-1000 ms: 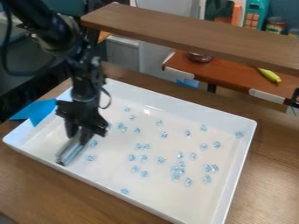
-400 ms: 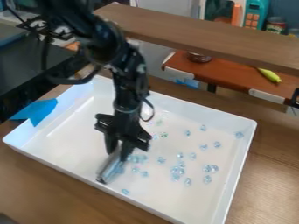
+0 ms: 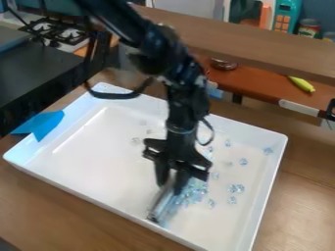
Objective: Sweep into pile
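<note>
1. A silver bar (image 3: 161, 202) is clenched in the tool (image 3: 173, 177) and held low over the white tray (image 3: 98, 157), presumably so that a long edge is presented to the crystals (image 3: 194, 190).
2. The crystals are bunched just beside the bar, with others scattered towards the tray's right wall; by the raised walls they are probably meant to be kept off the counter (image 3: 52, 211).
3. Since the earlier frames, the bar has been carried rightwards from the tray's left end, and crystals have been gathered ahead of it; a few have been left behind near the far wall.

Brown plank (image 3: 262, 48), stove burners (image 3: 56, 32), reddish shelf (image 3: 262, 84), perhaps a toy banana (image 3: 301, 84), blue tape (image 3: 44, 124)
</note>
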Available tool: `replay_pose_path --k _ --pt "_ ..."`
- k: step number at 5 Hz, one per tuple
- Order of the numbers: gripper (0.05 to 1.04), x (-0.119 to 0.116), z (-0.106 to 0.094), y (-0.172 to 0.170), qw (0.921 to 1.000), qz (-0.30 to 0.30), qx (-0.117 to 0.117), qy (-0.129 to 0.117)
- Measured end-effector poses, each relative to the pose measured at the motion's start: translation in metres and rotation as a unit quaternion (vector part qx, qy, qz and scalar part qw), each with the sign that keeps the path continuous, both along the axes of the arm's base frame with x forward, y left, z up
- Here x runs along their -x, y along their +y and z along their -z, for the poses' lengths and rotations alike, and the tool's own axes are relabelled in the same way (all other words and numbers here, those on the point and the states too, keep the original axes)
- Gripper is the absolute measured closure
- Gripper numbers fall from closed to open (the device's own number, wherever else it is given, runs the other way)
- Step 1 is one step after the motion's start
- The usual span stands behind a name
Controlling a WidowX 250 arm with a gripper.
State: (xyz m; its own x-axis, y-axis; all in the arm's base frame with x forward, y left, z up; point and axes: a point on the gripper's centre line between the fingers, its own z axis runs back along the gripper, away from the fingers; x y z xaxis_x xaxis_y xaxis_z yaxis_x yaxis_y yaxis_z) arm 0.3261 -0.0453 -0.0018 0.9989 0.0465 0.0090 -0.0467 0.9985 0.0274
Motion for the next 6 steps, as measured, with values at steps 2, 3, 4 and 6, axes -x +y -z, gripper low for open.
replay_pose_path --k 2,3,4,6 --pt "0.724 -0.009 -0.005 -0.032 0.9983 0.014 0.054 -0.019" --pt "0.724 -0.013 -0.005 -0.039 0.9966 0.026 0.069 -0.036" --pt "0.724 -0.007 -0.021 -0.021 0.9958 0.034 0.067 -0.053" --pt "0.724 -0.001 -0.066 0.077 0.9947 0.014 0.058 -0.084"
